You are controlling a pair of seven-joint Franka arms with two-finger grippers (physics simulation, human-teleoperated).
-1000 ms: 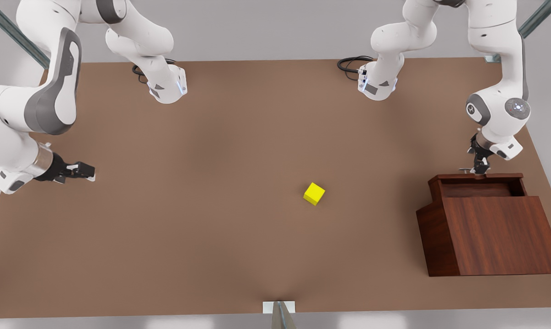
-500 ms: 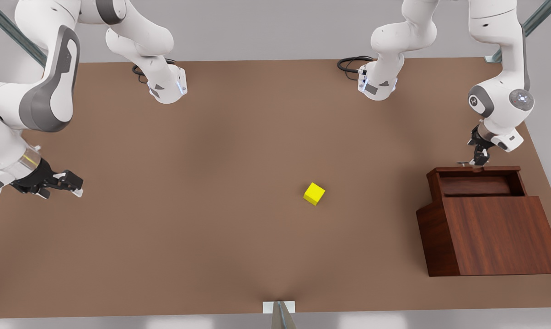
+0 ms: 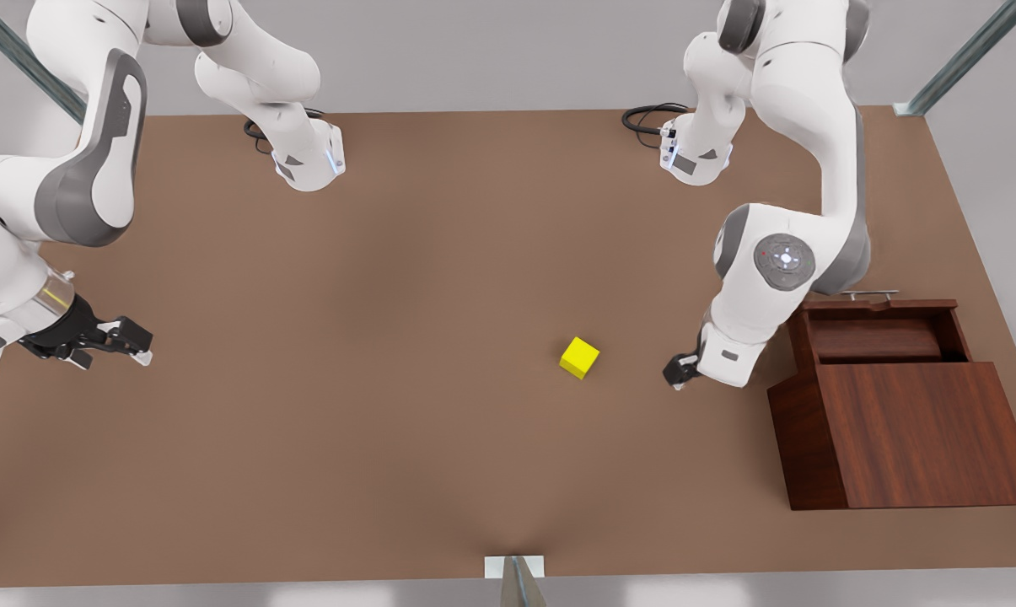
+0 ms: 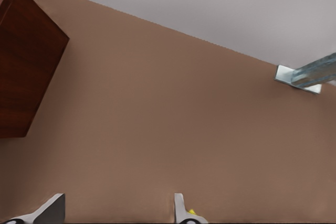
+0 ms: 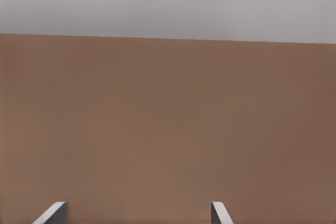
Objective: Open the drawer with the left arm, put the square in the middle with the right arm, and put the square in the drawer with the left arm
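The right gripper [image 3: 137, 344] hangs near the edge of the worktop [image 3: 389, 253] at the front view's left, its fingers [image 5: 52, 212] released and spread over bare surface, nothing between them; this arm waits, well apart from everything else. The square [image 3: 579, 357] sits flat near the worktop's middle, apart from both grippers. The left gripper [image 3: 680, 371] is low over the worktop between the square and the cabinet [image 3: 912, 434], nearer the cabinet; in the left wrist view its fingers [image 4: 180, 211] stand parted and empty, with a sliver of yellow showing just beside one fingertip, so the square lies off to one side of the gap and not between the fingers. The drawer [image 3: 883, 333] stands pulled out at the cabinet's far side, its handle [image 3: 870, 294] free and its cavity open from above. Judged from this layout, the square already lies in the middle and the left arm's pickup is in hand. The main risk is an off-centre approach: a fingertip descending onto the square's top or edge would push or tip it instead of straddling it. A grasp on the cube's corners would let it twist and slip in transit. The bulky forearm beside the cabinet could also brush the drawer front and nudge it shut.
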